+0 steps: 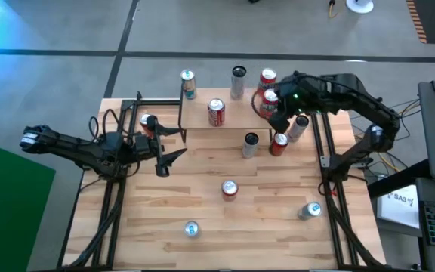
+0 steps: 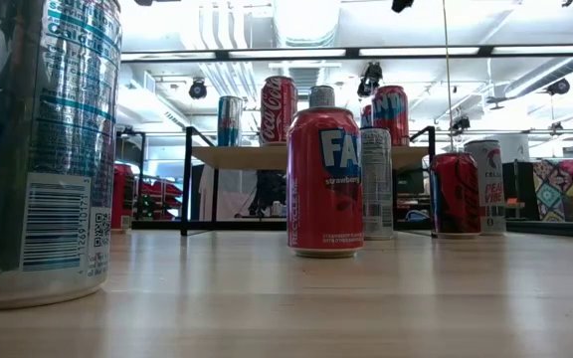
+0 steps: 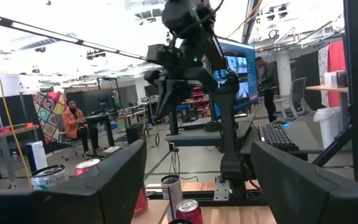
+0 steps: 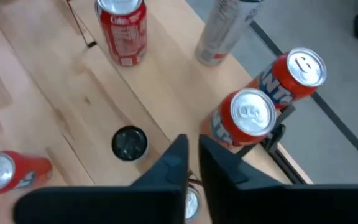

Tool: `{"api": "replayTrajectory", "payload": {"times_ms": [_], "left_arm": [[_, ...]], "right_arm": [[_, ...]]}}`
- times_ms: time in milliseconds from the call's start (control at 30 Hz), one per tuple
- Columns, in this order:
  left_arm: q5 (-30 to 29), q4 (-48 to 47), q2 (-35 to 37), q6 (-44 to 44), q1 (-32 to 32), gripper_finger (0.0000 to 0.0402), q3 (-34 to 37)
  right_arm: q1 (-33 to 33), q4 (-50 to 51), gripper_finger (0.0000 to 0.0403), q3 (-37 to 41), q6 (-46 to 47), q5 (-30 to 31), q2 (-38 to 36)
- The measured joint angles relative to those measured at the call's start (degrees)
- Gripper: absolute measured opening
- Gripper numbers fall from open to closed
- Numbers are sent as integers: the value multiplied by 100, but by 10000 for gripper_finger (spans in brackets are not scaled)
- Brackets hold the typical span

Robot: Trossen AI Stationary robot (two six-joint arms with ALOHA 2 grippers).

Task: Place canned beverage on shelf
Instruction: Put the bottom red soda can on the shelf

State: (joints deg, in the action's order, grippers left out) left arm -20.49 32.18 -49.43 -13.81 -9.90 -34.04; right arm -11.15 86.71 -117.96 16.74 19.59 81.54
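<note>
The desk (image 1: 202,189) is pale slatted wood, smooth with a soft sheen. The shelf (image 2: 267,156) has a light wooden plank top on thin matt black metal legs. The cans (image 2: 324,181) are glossy printed metal with bright silvery or black lids.

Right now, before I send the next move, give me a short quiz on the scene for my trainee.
1. True or false: the right gripper holds a can.
2. Where does the Coke can stand? A: on the shelf. B: on the floor. C: in the left gripper.
3. Which gripper is open?

Key
1. False: it is shut on nothing, above the shelf's right end.
2. A.
3. The left one, with nothing between its fingers.
</note>
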Motion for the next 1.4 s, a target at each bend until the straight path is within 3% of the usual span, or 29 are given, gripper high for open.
{"api": "replayTrajectory", "payload": {"times_ms": [433, 833, 1200, 1400], "left_arm": [[3, -5, 0, 106, 0, 275, 0], [3, 17, 0, -537, 0, 274, 0], [0, 19, 0, -1070, 4, 275, 0], [0, 262, 0, -971, 3, 275, 0]], "right_arm": [[178, -2114, 13, 2832, -198, -4, -1644], [108, -5355, 13, 5636, -1917, -10, -2685], [-421, -6327, 13, 7160, -1976, -311, -3274], [-689, -6463, 13, 7336, -2135, -310, -3380]]}}
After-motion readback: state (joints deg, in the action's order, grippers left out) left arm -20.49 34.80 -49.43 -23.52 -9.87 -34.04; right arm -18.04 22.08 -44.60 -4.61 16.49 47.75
